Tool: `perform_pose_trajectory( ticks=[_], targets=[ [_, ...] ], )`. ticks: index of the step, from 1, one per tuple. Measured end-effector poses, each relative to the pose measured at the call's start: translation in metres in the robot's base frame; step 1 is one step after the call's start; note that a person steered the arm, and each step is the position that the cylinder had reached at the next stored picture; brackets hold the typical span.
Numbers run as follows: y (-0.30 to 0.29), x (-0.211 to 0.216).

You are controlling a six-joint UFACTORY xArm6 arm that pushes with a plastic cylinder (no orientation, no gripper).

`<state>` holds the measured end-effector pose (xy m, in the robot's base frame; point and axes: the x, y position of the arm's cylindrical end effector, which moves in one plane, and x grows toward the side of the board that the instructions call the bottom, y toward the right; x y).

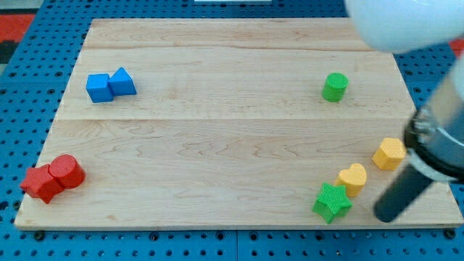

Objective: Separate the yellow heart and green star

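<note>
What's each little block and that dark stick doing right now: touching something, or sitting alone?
yellow heart: touching the green star.
green star: against the heart, near the board's bottom edge.
yellow block: alone, up and right of the heart.
green cylinder: alone.
blue blocks: two, touching.
red blocks: two, touching.
my tip: right of the star, touching no block.

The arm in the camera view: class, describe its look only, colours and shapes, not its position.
The arm shows as a blurred white rounded body at the view's top right. Below it sits a dark grey and black collar. From that runs a straight black rod ending in my tip. No cables or markings can be made out.
</note>
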<state>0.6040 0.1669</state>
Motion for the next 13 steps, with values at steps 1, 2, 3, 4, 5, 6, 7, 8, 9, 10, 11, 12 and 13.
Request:
perform_pose_trajectory(
  ticks=[1, 2, 3, 4, 5, 6, 7, 8, 9, 10, 11, 12, 13],
  targets=[
    [-0.043, -0.001],
    [-0.085, 0.000],
    [-0.080, 0.015],
    [-0.080, 0.015],
    [-0.092, 0.015],
    [-0.139, 0.009],
    [-0.155, -0.034],
    [-0.118, -0.049],
    [-0.124, -0.011],
    [-0.176, -0.028],
    [-0.119, -0.048],
    [-0.092, -0.074],
    [-0.104, -0.043]
  ],
)
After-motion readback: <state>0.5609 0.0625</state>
